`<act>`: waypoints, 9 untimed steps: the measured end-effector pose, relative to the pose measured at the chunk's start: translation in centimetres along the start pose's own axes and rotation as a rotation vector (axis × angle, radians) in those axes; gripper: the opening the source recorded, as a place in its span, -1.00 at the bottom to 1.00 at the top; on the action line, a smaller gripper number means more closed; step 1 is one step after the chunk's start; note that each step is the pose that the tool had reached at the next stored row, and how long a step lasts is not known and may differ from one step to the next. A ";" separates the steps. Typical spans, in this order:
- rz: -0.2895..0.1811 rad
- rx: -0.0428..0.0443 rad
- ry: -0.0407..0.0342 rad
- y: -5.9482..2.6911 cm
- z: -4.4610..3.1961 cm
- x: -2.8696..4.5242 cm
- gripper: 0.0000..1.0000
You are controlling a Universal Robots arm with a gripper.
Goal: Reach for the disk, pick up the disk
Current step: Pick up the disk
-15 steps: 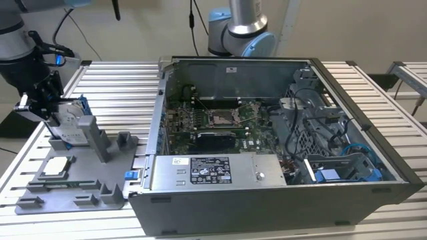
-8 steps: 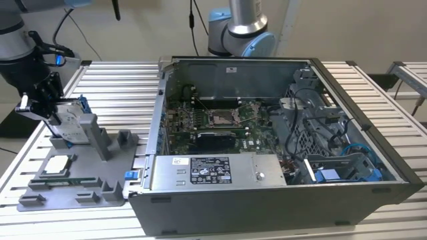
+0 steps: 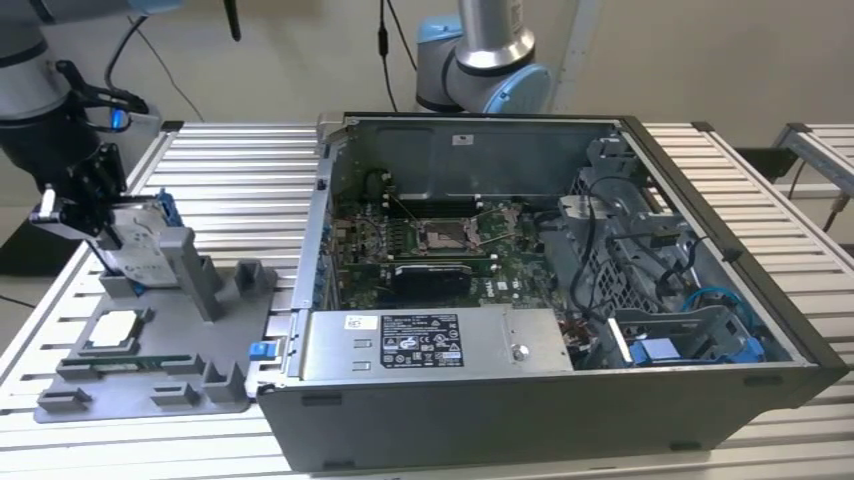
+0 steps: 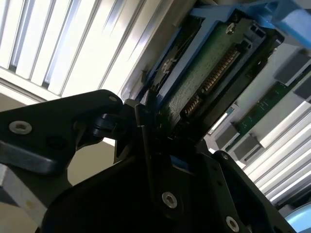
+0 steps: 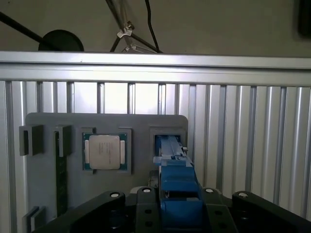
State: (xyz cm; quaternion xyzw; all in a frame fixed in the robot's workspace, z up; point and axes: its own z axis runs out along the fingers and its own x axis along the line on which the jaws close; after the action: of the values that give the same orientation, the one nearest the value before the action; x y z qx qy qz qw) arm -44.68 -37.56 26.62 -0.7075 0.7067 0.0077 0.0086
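Note:
The disk (image 3: pixel 144 235) stands on edge in a slot of the grey fixture plate (image 3: pixel 200 365) at the exterior view's left, silver with a blue bracket. My gripper (image 3: pixel 110 228) comes down on it from above and is shut on it. In the first wrist view the blue bracket of the disk (image 5: pixel 175 179) sits clamped between the black fingers (image 5: pixel 146 204), and its lower end reaches into the slot. The second wrist view has the disk's green circuit-board side (image 4: pixel 209 73) held by my gripper (image 4: pixel 155 126).
A square silver CPU chip (image 3: pixel 114 328) (image 5: pixel 103 151) lies in a pocket of the fixture beside the disk's slot. An open computer case (image 3: pixel 534 260) takes up the middle of the slatted aluminium table (image 3: pixel 240 170). Another arm's base (image 3: pixel 481 60) stands behind the case.

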 end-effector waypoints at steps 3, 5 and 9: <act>0.000 -0.0002 0.0001 0.00 -0.21 0.00 -1.00; 0.000 -0.0002 0.0001 0.00 -0.39 -0.01 -1.00; 0.000 -0.0001 0.0001 0.00 -0.78 -0.02 -1.00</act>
State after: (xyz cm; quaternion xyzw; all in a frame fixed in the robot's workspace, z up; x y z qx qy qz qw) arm -44.68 -37.56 27.40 -0.7074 0.7067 0.0077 0.0085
